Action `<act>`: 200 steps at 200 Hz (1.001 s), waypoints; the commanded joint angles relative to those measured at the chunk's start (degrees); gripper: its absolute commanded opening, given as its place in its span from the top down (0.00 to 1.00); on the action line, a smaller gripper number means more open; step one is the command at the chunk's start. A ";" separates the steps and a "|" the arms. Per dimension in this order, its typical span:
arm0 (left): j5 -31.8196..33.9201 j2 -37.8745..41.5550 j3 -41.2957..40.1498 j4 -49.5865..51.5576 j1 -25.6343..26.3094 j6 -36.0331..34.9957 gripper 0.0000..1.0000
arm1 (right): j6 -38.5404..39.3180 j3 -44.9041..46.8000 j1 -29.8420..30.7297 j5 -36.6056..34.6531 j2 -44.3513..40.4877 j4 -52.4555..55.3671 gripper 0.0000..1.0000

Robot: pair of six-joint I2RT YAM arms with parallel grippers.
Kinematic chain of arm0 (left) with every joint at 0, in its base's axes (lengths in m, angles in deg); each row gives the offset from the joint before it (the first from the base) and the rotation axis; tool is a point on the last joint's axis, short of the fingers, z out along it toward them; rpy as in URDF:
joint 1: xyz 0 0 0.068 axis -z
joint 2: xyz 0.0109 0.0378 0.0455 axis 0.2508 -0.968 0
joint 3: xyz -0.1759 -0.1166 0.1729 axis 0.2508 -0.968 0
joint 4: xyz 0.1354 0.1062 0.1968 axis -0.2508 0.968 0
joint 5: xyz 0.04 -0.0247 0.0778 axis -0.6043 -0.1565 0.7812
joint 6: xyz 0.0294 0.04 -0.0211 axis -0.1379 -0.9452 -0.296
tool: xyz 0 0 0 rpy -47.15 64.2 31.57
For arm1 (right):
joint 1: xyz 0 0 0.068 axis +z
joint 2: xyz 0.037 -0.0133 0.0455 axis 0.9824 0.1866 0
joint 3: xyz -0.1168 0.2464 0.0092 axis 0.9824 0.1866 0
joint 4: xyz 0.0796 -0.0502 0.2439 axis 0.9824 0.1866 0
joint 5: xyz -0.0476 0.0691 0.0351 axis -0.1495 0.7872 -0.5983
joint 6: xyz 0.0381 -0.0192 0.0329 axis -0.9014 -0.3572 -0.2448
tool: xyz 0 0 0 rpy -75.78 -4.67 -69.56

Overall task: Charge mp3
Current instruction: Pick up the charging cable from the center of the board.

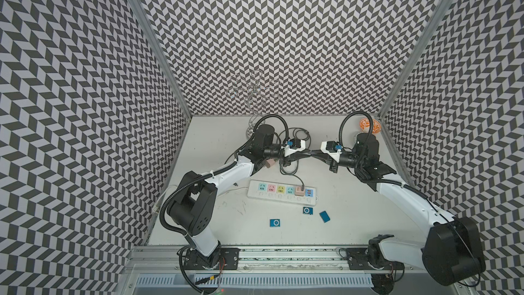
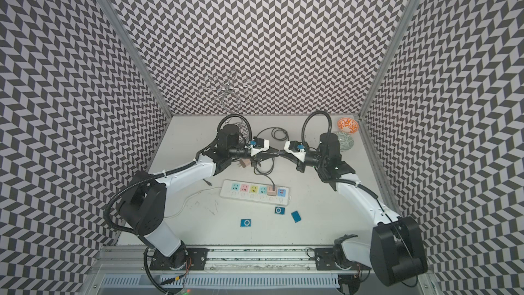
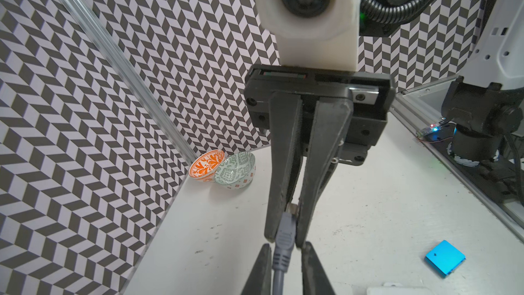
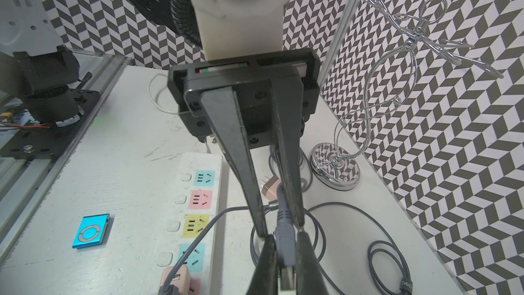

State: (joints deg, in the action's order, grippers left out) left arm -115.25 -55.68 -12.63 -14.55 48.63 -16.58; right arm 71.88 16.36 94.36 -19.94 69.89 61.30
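**A:** While both arms meet mid-air, right gripper (image 3: pixel 286 239) is clamped on the grey plug (image 3: pixel 283 231), metal tip pointing away from its palm.
**B:** Left gripper (image 4: pixel 280 228)?
**A:** Narrow around the plug's metal-tip end. Can't tell if it bites. Plug axis runs arm to arm.
**B:** Target?
**A:** Nearest mp3 (image 1: pixel 307 210) of 3 lies flat on the table (image 1: pixel 354 222), past the power strip (image 1: pixel 282 192), toward the bases. Right arm marginally nearer, I'd judge.
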 commanded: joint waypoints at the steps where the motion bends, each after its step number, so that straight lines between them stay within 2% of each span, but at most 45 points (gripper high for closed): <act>1: -0.18 -0.70 1.94 0.43 0.26 -0.29 0.85 | 2.28 0.64 0.73 3.89 -1.42 -3.00 1.00; 71: -0.66 -1.17 2.81 0.74 0.61 -0.27 0.98 | 1.59 1.09 1.06 3.90 -0.80 -4.28 1.00; 89: -0.55 -1.13 2.80 0.79 0.61 -0.53 1.00 | -0.92 1.04 1.15 2.23 -0.67 -5.10 0.87; 113: 1.22 -0.49 2.58 1.14 0.25 -0.98 1.00 | -3.46 1.30 1.15 -0.96 -1.03 -4.81 0.62; 143: 3.90 1.31 1.37 0.48 -0.92 -1.12 1.00 | -9.65 1.32 1.06 -7.83 -2.31 -2.38 0.41; 165: 6.48 2.80 -0.15 0.31 -1.63 -1.85 1.00 | -14.88 1.08 1.08 -13.45 -4.60 1.06 0.40; 180: 8.05 3.64 -1.20 0.12 -1.93 -2.12 1.00 | -22.21 2.46 1.17 -20.28 -7.94 1.32 0.39; 194: 9.68 3.87 -1.31 0.88 -2.19 -2.09 1.00 | -31.36 1.40 2.20 -31.67 -10.76 6.77 0.40; 200: 10.08 3.87 -1.08 1.46 -2.25 -2.26 1.00 | -34.37 0.69 2.26 -34.13 -11.59 10.39 0.41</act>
State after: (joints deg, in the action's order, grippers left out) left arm -108.32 -53.87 -13.41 -13.72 46.80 -17.80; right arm 53.12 18.06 95.63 -38.52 63.07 64.73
